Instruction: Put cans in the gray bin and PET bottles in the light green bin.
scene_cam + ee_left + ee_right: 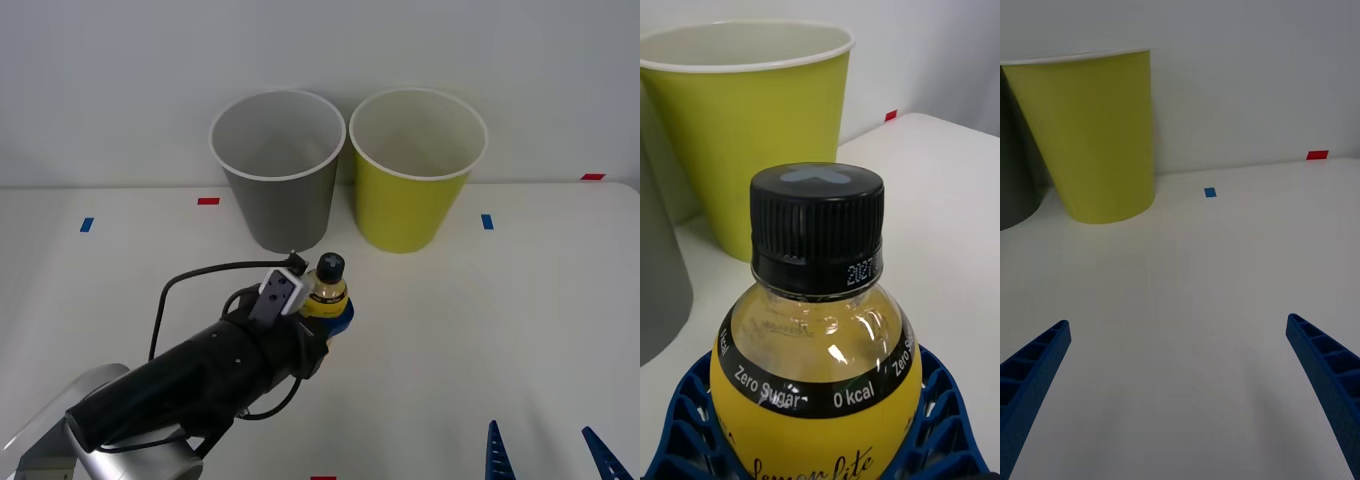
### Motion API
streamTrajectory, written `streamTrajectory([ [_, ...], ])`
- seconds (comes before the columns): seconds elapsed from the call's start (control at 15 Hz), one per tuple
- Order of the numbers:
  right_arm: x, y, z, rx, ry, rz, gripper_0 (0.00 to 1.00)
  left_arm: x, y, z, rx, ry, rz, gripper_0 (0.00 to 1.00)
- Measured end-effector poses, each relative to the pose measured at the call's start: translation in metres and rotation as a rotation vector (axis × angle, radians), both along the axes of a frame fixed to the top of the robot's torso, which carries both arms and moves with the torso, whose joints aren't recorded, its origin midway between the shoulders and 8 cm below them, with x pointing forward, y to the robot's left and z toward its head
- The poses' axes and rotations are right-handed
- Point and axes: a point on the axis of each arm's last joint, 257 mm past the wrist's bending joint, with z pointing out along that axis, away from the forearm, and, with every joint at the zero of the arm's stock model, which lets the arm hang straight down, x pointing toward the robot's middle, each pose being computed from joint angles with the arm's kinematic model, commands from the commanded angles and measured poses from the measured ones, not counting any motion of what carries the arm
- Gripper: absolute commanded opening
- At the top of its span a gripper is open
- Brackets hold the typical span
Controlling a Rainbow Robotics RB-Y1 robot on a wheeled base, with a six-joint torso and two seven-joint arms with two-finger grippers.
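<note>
A small PET bottle (327,287) with a yellow body and black screw cap is held upright in the air in front of the two bins, between the blue fingers of my left gripper (333,312), which is shut on its body. Up close, the PET bottle (816,360) fills the left wrist view with blue fingers (685,420) curving around both sides. The gray bin (278,168) stands just behind it, the light green bin (415,166) to the right of that. My right gripper (545,455) rests open low at the front right, fingers (1030,375) wide apart over bare table.
Small red and blue tape marks (487,221) dot the white table. A black cable (190,280) loops off my left arm. A pale wall rises right behind the bins. Open table lies to the right of the bottle.
</note>
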Motion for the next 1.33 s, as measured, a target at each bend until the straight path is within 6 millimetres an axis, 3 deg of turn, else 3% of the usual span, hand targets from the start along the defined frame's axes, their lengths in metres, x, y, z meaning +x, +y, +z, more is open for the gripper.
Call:
streamTrajectory([
  [0.53,0.000,0.000,0.000,0.000,0.000,0.000,1.00,-0.012,0.052,0.074,0.206,0.038,0.058,0.00],
  [0.87,0.000,0.000,0.000,0.000,0.000,0.000,1.00,0.004,0.083,0.115,0.282,0.053,0.118,0.00],
  [1.33,0.000,0.000,0.000,0.000,0.000,0.000,1.00,0.030,0.067,0.226,0.140,-0.099,0.111,0.00],
])
